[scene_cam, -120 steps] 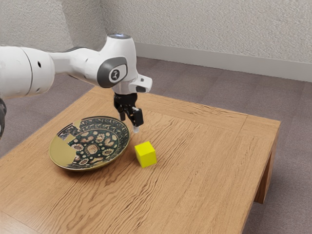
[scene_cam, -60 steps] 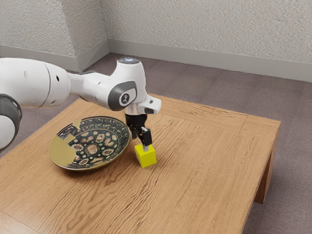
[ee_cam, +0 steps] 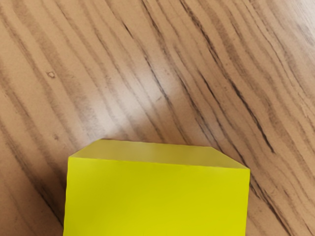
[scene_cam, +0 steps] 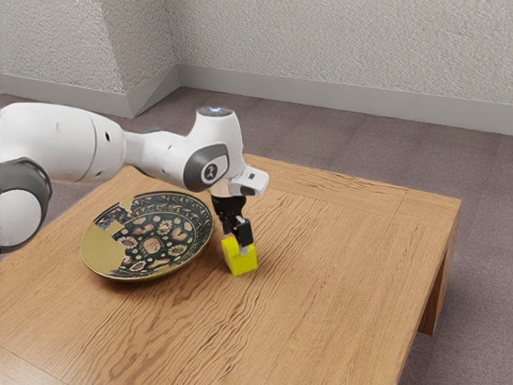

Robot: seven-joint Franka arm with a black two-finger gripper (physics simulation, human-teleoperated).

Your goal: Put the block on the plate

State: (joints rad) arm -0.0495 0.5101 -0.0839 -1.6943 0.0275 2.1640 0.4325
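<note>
Presently, the bright yellow, cubic block (scene_cam: 241, 263) is resting beside the plate (scene_cam: 103, 250); the gripper (scene_cam: 236, 245) is reaching lower than before, its closure remaining indeterminable.

Home or office, I can't tell which: carpet (scene_cam: 485, 257), textured walls (scene_cam: 337, 48), wooden table (scene_cam: 337, 273).

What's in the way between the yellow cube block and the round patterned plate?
Nothing visible: bare wooden tabletop separates block from plate. The plate's raised rim is likely the only thing to clear.
</note>
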